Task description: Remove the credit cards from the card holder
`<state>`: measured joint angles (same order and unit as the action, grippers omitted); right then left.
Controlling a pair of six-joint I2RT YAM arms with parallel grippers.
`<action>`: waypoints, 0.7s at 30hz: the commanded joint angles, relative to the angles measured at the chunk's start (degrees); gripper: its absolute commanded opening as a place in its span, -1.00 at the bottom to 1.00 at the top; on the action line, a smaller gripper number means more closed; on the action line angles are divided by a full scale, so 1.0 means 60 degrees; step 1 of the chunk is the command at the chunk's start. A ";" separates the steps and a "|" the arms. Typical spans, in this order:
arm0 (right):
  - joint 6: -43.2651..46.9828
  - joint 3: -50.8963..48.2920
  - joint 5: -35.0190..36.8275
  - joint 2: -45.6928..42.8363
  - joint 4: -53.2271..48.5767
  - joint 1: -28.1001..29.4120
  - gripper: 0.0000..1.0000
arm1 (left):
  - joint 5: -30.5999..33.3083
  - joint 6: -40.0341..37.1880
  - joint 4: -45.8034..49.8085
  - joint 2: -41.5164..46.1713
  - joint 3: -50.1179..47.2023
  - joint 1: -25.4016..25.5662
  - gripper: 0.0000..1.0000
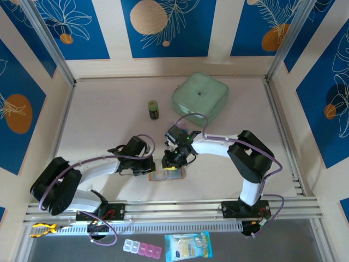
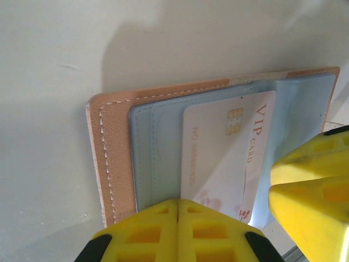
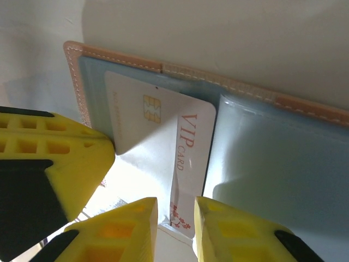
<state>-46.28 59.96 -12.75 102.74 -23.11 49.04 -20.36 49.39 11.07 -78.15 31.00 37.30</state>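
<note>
Extraction is the step in hand: the right gripper should close squarely on the credit card, whose near edge lies in its narrow gap, then draw it straight back along the pocket, not upward. Its jaws stand slightly apart and, I judge, do not yet bite. The left gripper, fingers pressed fully together and holding nothing, seems to pin the card holder under its tips. The holder lies open beneath both hands: pinkish-tan leather, pale stitching, blue-grey pockets. The card is white, with a gold chip and red VIP lettering
</note>
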 commanded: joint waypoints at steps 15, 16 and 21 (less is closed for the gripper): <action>-0.0322 -0.0541 -0.0650 0.0079 0.0649 -0.0213 -0.47 | 0.0106 0.0072 0.0118 -0.0258 -0.0246 0.0058 -1.00; -0.0327 -0.0569 -0.0705 0.0085 0.0711 -0.0221 -0.47 | 0.0111 0.0067 0.0118 -0.0254 -0.0246 0.0055 -1.00; -0.0386 -0.0662 -0.0804 0.0045 0.0852 -0.0265 -0.47 | 0.0113 0.0074 0.0132 -0.0262 -0.0250 0.0061 -1.00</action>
<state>-47.68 57.08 -15.66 102.76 -18.63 47.83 -20.56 49.43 9.67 -78.56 30.74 37.30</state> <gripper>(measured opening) 0.264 0.044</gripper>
